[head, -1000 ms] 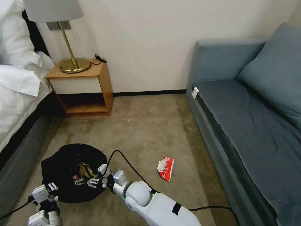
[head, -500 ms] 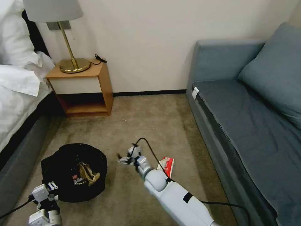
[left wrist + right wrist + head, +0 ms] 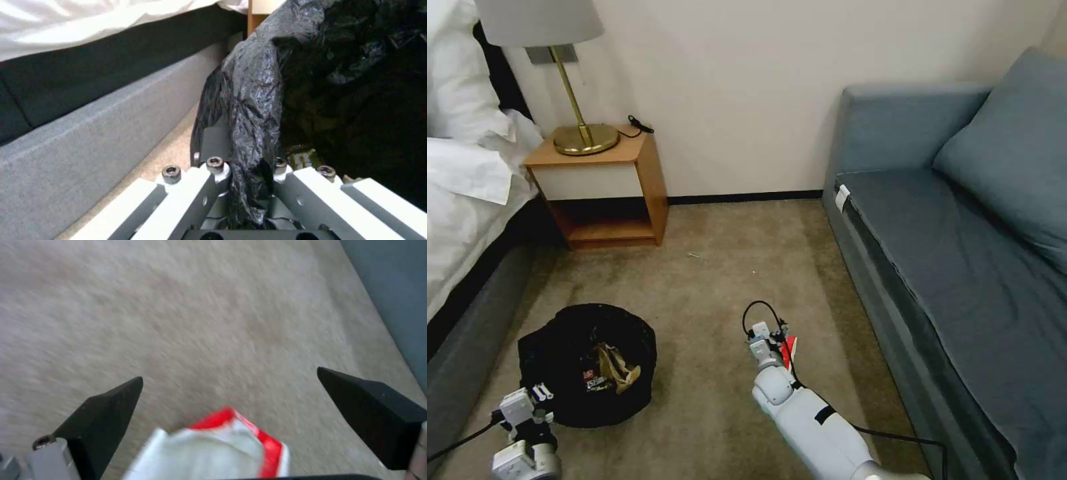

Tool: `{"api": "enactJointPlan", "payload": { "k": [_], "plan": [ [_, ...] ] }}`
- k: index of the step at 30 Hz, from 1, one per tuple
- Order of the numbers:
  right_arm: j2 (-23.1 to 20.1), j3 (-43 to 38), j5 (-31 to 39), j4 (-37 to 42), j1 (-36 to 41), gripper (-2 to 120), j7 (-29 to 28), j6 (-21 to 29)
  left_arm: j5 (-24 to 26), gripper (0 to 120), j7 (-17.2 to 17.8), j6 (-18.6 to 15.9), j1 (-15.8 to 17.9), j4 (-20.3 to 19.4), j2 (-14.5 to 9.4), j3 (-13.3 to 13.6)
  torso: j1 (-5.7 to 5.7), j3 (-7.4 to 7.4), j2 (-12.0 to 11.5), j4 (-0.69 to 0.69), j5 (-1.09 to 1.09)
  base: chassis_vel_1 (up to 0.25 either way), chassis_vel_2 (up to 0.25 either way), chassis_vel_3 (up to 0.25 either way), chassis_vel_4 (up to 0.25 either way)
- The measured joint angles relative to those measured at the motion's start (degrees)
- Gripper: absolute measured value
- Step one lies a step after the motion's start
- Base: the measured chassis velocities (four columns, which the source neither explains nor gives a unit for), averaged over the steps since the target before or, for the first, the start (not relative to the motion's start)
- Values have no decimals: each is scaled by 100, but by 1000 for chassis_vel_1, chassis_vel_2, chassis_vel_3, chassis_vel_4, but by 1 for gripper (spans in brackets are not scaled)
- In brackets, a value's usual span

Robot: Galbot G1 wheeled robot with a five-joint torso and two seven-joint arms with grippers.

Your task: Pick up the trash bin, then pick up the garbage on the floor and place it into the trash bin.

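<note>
— Where is the right gripper [image 3: 229,380]?
— Low over the carpet [image 3: 720,280], jaws spread wide, with the red-and-white wrapper [image 3: 213,450] lying between them, untouched.
— And the left gripper [image 3: 247,166]?
— Its jaws pinch the black bag at the rim of the trash bin [image 3: 587,363], which sits on the floor beside the bed [image 3: 467,220]. A crumpled tan scrap [image 3: 616,368] lies inside.

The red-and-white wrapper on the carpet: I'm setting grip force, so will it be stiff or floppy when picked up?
The crumpled red-and-white wrapper looks like thin, creased film, so probably floppy and light. It lies flat on the beige carpet, so it seems unlikely to roll. The right gripper, jaws open, hangs over it.
</note>
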State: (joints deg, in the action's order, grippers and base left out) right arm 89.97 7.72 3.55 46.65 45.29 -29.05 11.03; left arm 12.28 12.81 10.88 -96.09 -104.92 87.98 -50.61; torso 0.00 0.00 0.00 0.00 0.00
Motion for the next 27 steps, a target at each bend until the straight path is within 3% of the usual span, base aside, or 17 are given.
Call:
{"api": "enactJointPlan", "payload": {
  "k": [8, 14, 18, 24, 27],
  "plan": [
    [-97, -95, 246, 124, 127, 100, -90, 320, -11, 3, -7, 0, 61, 11, 21, 17, 0, 0, 0, 0, 0, 0, 0, 0, 0],
    [-204, -84, 910, 251, 161, 99, 10, 626, -15, 3, -11, 1, 72, 41, 30, 18, 0, 0, 0, 0, 0, 0, 0, 0, 0],
    [-259, -118, 1405, 369, 168, 82, 218, 915, -9, 3, -12, 1, 72, 41, 13, 6, 0, -1, 0, 0, 0, 0, 0, 0, 0],
    [-258, -127, 1480, 405, 202, 66, 334, 935, -2, 3, -12, 0, 70, 41, 4, 2, 0, -1, 0, 0, 0, 0, 0, 0, 0],
    [-252, -127, 1480, 414, 208, 50, 397, 934, 0, 3, -12, 0, 69, 39, 4, 2, 0, -1, 0, 1, 1, 0, 0, 0, 0]
  ]
}}
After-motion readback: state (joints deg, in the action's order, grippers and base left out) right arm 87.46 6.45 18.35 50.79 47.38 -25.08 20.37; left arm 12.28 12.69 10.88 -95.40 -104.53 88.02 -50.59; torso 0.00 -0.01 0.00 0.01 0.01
